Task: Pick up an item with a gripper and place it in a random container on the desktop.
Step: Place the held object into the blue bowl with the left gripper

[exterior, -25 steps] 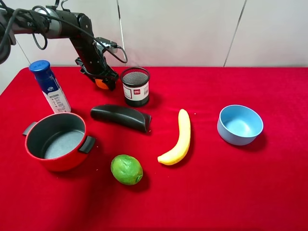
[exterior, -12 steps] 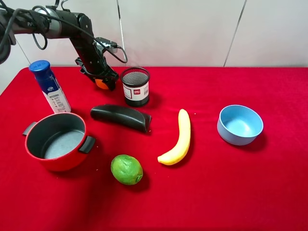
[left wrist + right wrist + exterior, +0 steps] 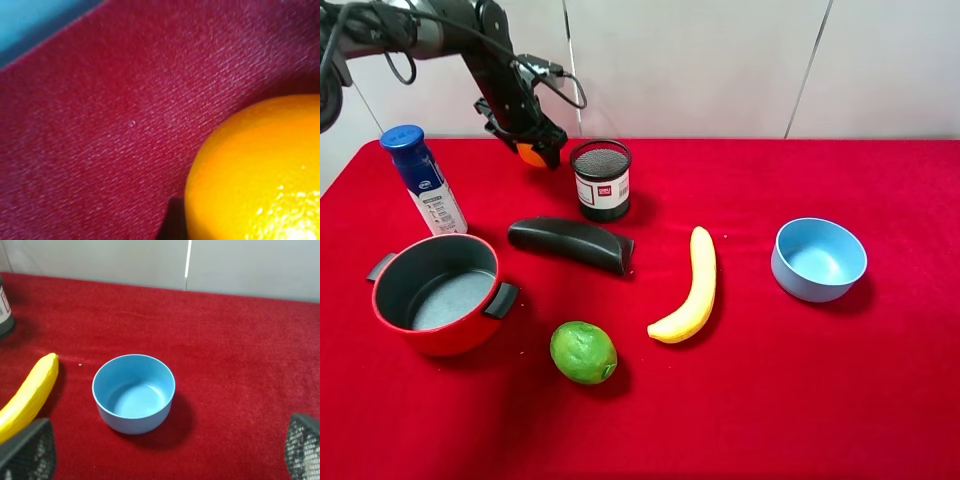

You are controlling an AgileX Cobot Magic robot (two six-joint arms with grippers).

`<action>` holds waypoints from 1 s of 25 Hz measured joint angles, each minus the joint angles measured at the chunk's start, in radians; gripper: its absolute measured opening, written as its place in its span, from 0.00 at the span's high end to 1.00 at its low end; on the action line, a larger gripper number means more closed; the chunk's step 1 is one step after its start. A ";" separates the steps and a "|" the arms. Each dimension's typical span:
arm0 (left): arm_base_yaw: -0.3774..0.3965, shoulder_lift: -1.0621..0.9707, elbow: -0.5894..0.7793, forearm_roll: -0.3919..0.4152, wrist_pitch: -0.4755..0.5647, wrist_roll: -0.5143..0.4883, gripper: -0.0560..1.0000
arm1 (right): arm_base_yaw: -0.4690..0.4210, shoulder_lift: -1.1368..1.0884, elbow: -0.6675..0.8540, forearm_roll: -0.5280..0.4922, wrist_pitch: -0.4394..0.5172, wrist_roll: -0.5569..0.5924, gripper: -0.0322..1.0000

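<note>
My left gripper [image 3: 534, 148] is shut on the orange fruit [image 3: 528, 154] and holds it above the back left of the red desktop [image 3: 770, 400], just left of the black mesh cup [image 3: 601, 180]. In the left wrist view the orange [image 3: 260, 175] fills one corner, over red cloth. The light blue bowl [image 3: 818, 259] stands empty at the right. My right gripper [image 3: 162, 450] is open, its fingertips [image 3: 25, 450] wide apart, hovering on the near side of the bowl [image 3: 133, 392]; it is out of the exterior high view.
A red pot [image 3: 445, 335] with grey handles stands at front left, and a blue-capped bottle [image 3: 423, 180] behind it. A black elongated object [image 3: 572, 243], a green lime [image 3: 583, 352] and a yellow banana [image 3: 691, 287] lie in the middle.
My left gripper has lifted the orange up off the cloth, a little higher beside the mesh cup. Nothing else has moved.
</note>
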 joint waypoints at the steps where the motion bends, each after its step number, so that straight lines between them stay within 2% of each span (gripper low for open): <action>1: 0.000 0.000 -0.018 0.000 0.020 0.000 0.28 | 0.000 0.000 0.000 0.000 0.000 0.000 0.30; 7: -0.013 0.000 -0.115 0.000 0.133 0.000 0.28 | 0.000 0.000 0.000 0.000 0.000 0.000 0.30; 16: -0.074 0.000 -0.263 0.000 0.272 0.000 0.28 | 0.000 0.000 0.000 0.000 0.000 0.000 0.30; 25: -0.141 -0.002 -0.410 0.000 0.276 -0.014 0.28 | 0.000 0.000 0.000 0.000 0.000 0.000 0.30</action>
